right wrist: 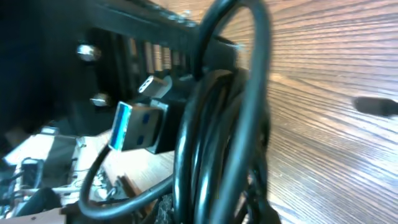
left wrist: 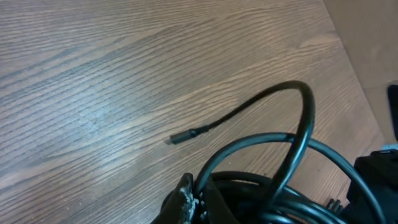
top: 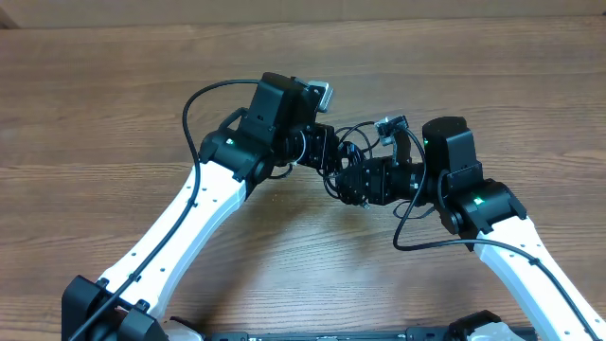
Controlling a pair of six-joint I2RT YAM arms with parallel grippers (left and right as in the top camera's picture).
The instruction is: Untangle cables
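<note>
The cables [top: 358, 150] are a tangle of thin black cords held above the table between both arms. My left gripper [top: 329, 154] is shut on a cord; in the left wrist view its fingertips [left wrist: 194, 198] pinch a loop of the cables [left wrist: 292, 140], and one free end with a small plug [left wrist: 181, 137] hangs out over the wood. My right gripper [top: 358, 182] is shut on the bundle; in the right wrist view several cable strands [right wrist: 217, 137] run between its fingers [right wrist: 211, 208]. A blue-tipped USB plug [right wrist: 134, 126] sticks out to the left.
The wooden table [top: 114, 104] lies under everything. Thicker black arm wires [top: 189, 114] [top: 407, 227] loop beside the left arm and the right arm. Another small plug end [right wrist: 376, 106] shows at the right of the right wrist view.
</note>
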